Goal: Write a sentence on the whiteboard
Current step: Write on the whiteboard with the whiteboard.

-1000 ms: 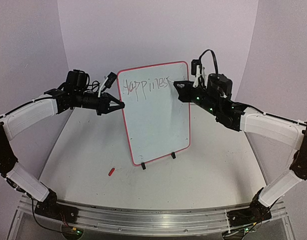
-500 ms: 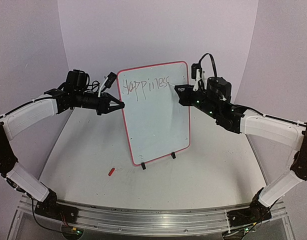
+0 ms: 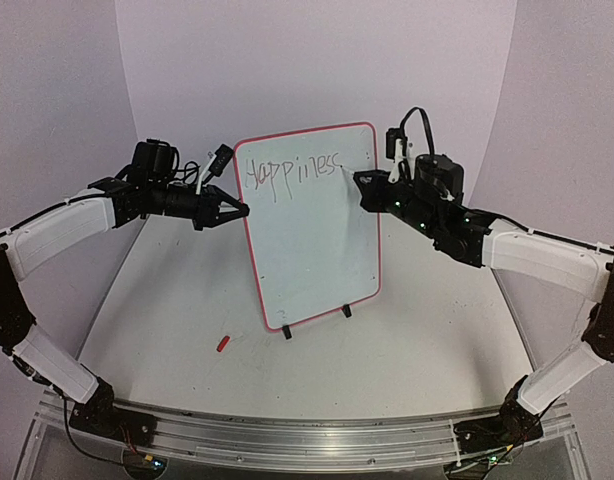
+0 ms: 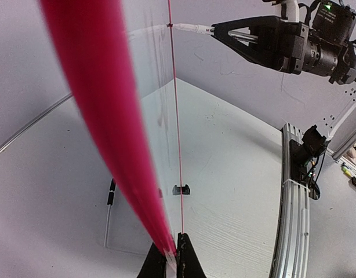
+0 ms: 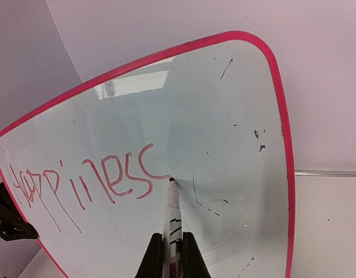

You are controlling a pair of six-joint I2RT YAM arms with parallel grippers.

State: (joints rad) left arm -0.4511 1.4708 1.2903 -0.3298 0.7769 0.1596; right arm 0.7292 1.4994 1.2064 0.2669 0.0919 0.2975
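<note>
The whiteboard (image 3: 317,250) stands upright at the table's middle, with a red-pink rim. Its top line holds the sentence (image 3: 292,172), reading "happiness" in reddish strokes. My left gripper (image 3: 242,210) is shut on the board's left edge. In the left wrist view that rim (image 4: 108,116) runs blurred into the left gripper (image 4: 171,255). My right gripper (image 3: 363,182) is shut on a red-and-white marker (image 5: 172,214). The marker's tip touches the whiteboard (image 5: 224,116) just after the last letter of the sentence (image 5: 85,182), and the right gripper (image 5: 173,246) sits below it.
A small red cap (image 3: 223,343) lies on the table in front of the board, to the left. Black clips (image 3: 286,331) hold the board's lower edge. A metal rail (image 3: 287,435) runs along the near edge. Faint dark specks mark the board's right part (image 5: 256,136).
My right gripper has shifted slightly down and to the right with the marker, its tip staying at the end of the word. The left gripper and the board have not moved.
</note>
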